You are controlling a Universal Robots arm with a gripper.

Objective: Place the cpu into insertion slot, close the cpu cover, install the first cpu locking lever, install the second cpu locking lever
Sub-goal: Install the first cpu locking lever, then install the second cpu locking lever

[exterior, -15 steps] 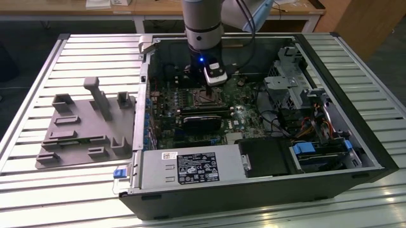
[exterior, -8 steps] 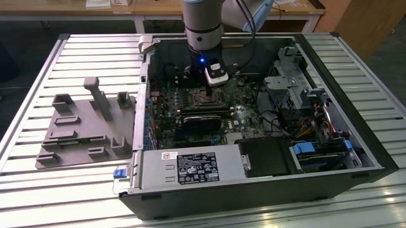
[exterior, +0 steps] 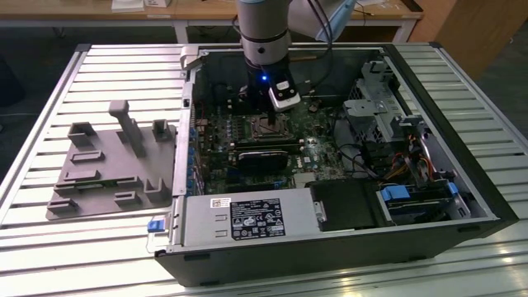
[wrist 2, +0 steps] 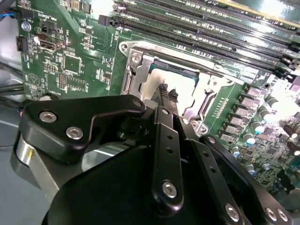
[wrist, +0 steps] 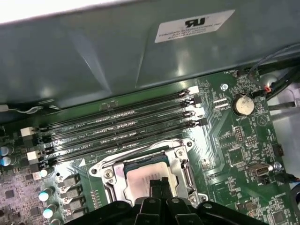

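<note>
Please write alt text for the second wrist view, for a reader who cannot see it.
The black tool hangs just above the cpu, which sits in the insertion slot with the cpu cover around it, on a green circuit board beside long memory slots.

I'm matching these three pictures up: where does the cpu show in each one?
Exterior view: the cpu lies mid-motherboard, right under the tool.
Second wrist view: cpu sits in the silver cpu cover, past the tool's tips.
First wrist view: cpu shows through the cover.
Shared landmark: the memory slots beside the socket.
</note>
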